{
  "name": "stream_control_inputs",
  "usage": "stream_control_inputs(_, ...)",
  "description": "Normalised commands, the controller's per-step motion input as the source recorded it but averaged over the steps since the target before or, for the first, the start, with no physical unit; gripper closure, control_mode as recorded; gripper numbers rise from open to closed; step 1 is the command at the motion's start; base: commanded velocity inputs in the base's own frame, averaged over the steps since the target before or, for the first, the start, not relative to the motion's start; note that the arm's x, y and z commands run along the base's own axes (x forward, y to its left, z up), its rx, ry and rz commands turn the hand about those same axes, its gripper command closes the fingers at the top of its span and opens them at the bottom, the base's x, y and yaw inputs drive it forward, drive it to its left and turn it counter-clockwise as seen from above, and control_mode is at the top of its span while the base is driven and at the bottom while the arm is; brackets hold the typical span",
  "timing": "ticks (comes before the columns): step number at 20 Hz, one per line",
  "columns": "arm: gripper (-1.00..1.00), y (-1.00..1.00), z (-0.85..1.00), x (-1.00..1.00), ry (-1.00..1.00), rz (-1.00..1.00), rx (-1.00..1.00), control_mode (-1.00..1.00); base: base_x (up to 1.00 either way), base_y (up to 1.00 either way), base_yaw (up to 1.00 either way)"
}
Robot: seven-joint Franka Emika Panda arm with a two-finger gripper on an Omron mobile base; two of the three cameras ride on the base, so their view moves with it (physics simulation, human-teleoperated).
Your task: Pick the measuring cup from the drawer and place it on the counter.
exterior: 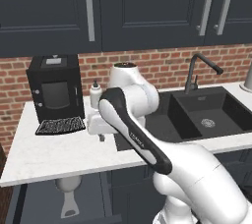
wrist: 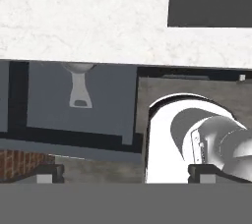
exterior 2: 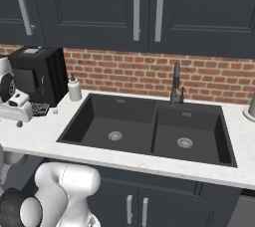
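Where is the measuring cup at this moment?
The measuring cup lies in the open drawer at the lower left of the left base view, its bowl partly under the counter edge and its handle pointing outward.

The dark strip along the robot arm (exterior: 139,141) bears small lettering, too blurred to read.

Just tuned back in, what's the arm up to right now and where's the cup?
The measuring cup lies in the open drawer below the counter, its bowl partly tucked under the counter's edge and its handle pointing outward. The arm's pincer hovers above the counter near the coffee machine, holding nothing; the hand view looks down past the counter's edge onto the cup. The pick is not yet done.
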Motion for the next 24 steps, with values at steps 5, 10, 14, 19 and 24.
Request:
stream_control_inputs(5,-1.00,0.80,-0.56,-0.03,0.10,0.00,0.06,-1.00,0.00,0.00,0.00)
stream_control_inputs(10,-1.00,0.75,-0.64,0.00,0.03,0.00,0.03,-1.00,0.00,0.00,0.00)
stream_control_inputs(14,-1.00,0.67,-0.71,0.00,0.01,0.00,0.00,-1.00,0.00,0.00,0.00)
stream_control_inputs(19,-1.00,0.34,-0.58,-0.01,0.02,0.00,0.00,-1.00,0.00,0.00,0.00)
stream_control_inputs(24,-1.00,0.30,-0.66,-0.02,0.02,0.00,0.00,-1.00,0.00,0.00,0.00)
